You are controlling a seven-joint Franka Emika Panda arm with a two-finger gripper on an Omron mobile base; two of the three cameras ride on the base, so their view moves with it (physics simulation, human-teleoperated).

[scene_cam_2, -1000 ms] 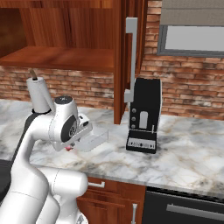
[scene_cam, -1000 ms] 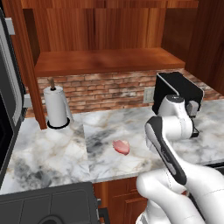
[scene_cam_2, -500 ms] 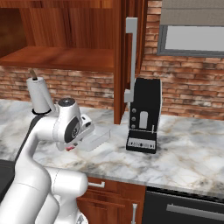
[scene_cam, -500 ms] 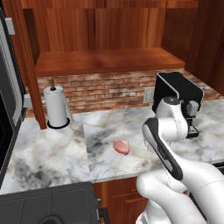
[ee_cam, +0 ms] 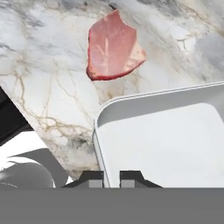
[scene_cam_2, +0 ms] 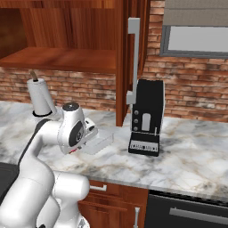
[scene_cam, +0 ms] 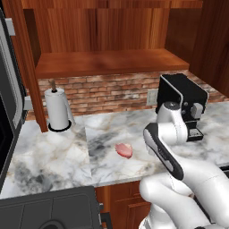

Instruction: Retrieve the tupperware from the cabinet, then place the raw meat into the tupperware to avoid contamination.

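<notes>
Above the table [scene_cam: 53,150], pinching the tupperware [ee_cam: 166,144] by one thin wall with the tool [ee_cam: 112,178], tips closed tight on either side of that rim. Carrying it low over the table in the right base view, with no telling whether resting there or hanging just clear. Looking down at the meat [ee_cam: 113,47], lying flat on the table just beyond the tupperware's near corner, apart from it and well forward of the cabinet [scene_cam: 112,36]

Risking a slip first: gripping so narrow a strip of smooth plastic, and hanging the whole tupperware off one side, probably leaving it free to pivot or slide out during any quick swing. Risking a tilt on set-down too, landing one corner first and skidding or tipping over on the slick table. Risking contact with the meat, setting down too close and pushing or covering it, smearing it across the table and spreading exactly the mess meant to be avoided. Risking a bump against the coffee machine [scene_cam_2: 147,118] if swinging wide to the right. Needing, by this judgement, a slow level descent onto bare table beside the meat, then letting go before reaching for it
</notes>
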